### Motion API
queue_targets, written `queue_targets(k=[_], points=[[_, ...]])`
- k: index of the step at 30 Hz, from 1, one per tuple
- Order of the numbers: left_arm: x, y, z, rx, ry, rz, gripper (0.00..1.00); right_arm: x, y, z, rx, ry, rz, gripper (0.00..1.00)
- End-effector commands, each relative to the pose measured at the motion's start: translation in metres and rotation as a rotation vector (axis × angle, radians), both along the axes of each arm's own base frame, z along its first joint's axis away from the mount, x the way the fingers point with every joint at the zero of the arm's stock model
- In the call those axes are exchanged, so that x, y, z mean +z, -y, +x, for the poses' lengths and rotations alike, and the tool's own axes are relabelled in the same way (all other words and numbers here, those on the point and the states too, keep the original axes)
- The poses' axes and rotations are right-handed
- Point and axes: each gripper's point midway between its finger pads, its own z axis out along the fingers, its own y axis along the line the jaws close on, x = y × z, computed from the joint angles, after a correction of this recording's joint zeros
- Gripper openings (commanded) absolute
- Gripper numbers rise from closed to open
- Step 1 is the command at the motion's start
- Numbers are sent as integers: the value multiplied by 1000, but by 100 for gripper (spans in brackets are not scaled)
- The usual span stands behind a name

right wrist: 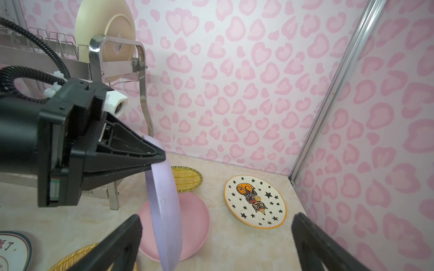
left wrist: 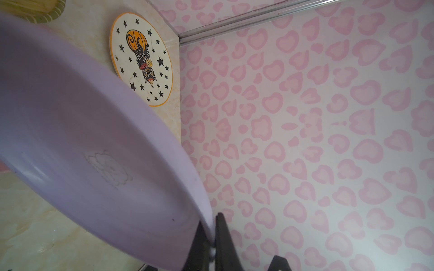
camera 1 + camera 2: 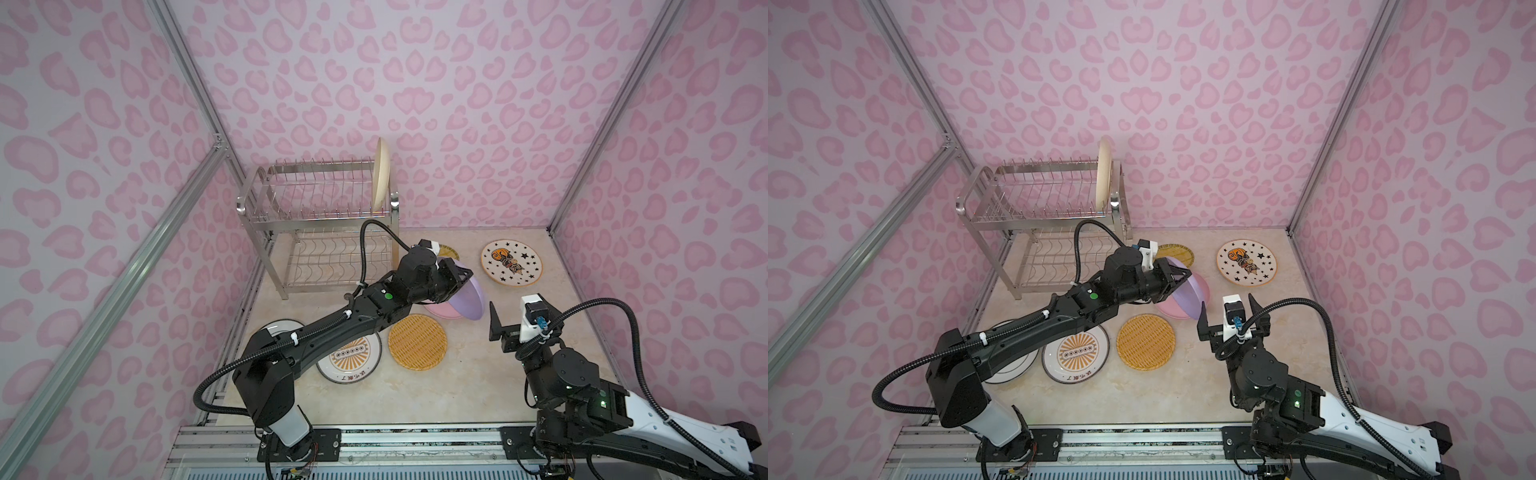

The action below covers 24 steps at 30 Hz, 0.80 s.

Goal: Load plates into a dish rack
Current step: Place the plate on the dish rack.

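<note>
My left gripper (image 3: pixel 467 275) (image 2: pixel 212 225) is shut on the rim of the lilac plate (image 3: pixel 473 302) (image 1: pixel 164 211), which hangs on edge, tilted, just above the pink plate (image 3: pixel 440 312) (image 1: pixel 195 220) lying on the table. My right gripper (image 3: pixel 1229 313) (image 1: pixel 217 219) stands open right beside the lilac plate with nothing between its fingers. The steel dish rack (image 3: pixel 316 216) stands at the back left, with a cream plate (image 3: pixel 381 174) (image 1: pixel 105 23) upright at the right end of its top tier.
Flat on the table lie the star plate (image 3: pixel 512 262) at the back right, a yellow woven plate (image 3: pixel 417 341) in the middle, another (image 3: pixel 1177 253) by the rack's leg, and the sunburst plate (image 3: pixel 351 359) and dark-rimmed plate (image 3: pixel 1013 370) under the left arm.
</note>
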Motion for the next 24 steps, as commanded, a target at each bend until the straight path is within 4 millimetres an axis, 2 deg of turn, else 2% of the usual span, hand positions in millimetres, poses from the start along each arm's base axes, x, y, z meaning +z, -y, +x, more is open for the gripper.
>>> queue_targets(k=[1, 2, 4, 7, 12, 18, 21, 24], points=[[28, -3, -6, -15, 143, -20, 3, -20, 11, 1, -3, -105, 1, 100], [34, -4, -11, -25, 170, -18, 3, -21, 13, 2, 2, -123, 22, 100], [29, -9, -21, -45, 206, 19, 3, -22, 20, 7, 6, -163, 88, 100], [43, -18, -40, -82, 299, 38, 3, -29, 18, 14, 60, -224, 181, 100], [60, -48, -72, -151, 451, 96, 3, -48, 2, 28, 156, -321, 299, 100], [78, -84, -110, -243, 588, 153, 3, -68, -4, 43, 204, -342, 383, 100], [95, -100, -134, -307, 677, 148, 3, -81, -9, 48, 234, -360, 414, 100], [113, -122, -147, -302, 749, 167, 3, -90, -14, 51, 253, -365, 427, 100]])
